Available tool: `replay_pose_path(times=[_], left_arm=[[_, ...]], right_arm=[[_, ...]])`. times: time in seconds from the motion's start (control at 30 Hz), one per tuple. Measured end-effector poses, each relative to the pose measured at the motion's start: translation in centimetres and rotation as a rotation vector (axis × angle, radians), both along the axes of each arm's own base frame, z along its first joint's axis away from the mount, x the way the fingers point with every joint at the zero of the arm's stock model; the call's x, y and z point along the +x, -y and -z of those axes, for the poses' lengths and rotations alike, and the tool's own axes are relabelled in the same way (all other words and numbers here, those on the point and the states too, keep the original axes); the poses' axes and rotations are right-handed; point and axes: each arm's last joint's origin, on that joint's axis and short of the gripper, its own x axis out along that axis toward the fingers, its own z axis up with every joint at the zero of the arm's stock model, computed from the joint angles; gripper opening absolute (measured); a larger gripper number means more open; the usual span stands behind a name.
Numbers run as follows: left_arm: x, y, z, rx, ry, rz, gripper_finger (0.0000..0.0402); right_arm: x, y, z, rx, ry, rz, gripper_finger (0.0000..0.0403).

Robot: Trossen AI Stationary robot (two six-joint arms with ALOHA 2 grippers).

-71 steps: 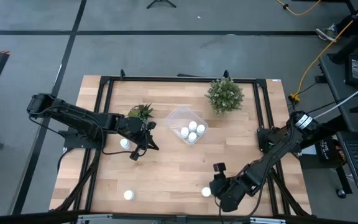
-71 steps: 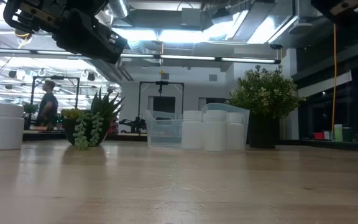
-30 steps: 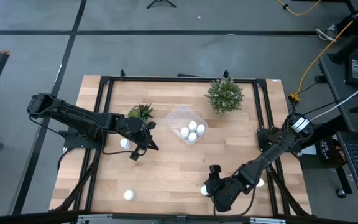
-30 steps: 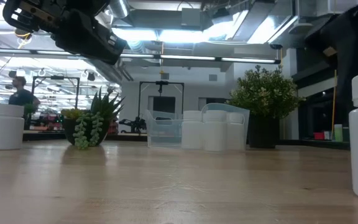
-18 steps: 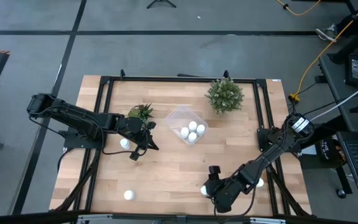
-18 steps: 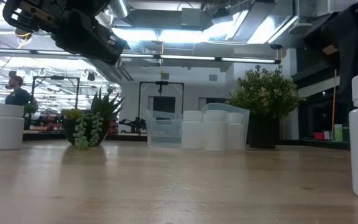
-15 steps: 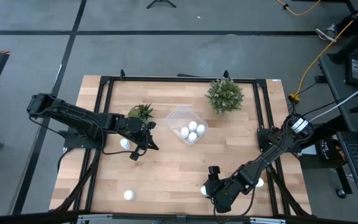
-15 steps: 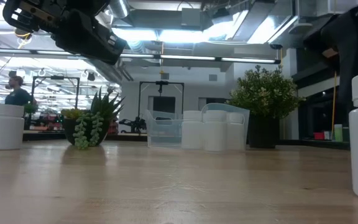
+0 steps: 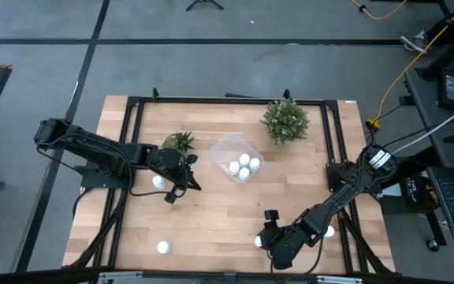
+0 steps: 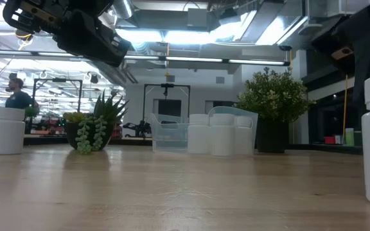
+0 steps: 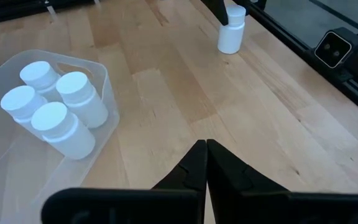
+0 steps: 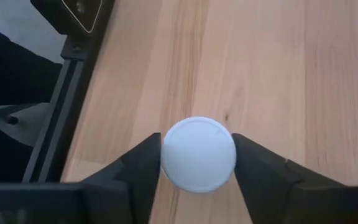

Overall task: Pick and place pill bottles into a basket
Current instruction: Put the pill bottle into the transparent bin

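Four pill bottles [image 9: 243, 166] sit in the basket [image 9: 225, 149] at upper centre of the high view; others are loose on the surface [image 9: 211, 213]: one at lower left [image 9: 163, 247], one by the left arm [image 9: 158, 181], one near the right edge [image 9: 329, 232]. Right end effector [image 12: 197, 155] is at the lower centre of the high view, fingers straddling the target bottle [image 12: 198, 154] by its cap; the pads look to be touching both sides, probably clamped on it, though actual squeeze is hard to confirm from above. Left end effector [image 11: 204, 152] hovers left of the basket, fingers pinched together, holding nothing. Handling guess: the bottle is light, rigid plastic with a smooth, somewhat slippery wall, not fragile; it tips easily if nudged off-centre. Best hold is across the round body or just under the cap, fingers centred on the diameter, moderate force. Next is likely a lift and carry up toward the basket, dropping it clear of the four already inside.
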Motion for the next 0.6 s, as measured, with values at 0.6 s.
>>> replay_pose_path(times=[0.6], left_arm=[[0.0, 0.0, 0.0, 0.002, 0.0, -0.001, 0.0005]], right_arm=[[1.0, 2.3, -0.8, -0.011, -0.067, -0.064, 0.015]])
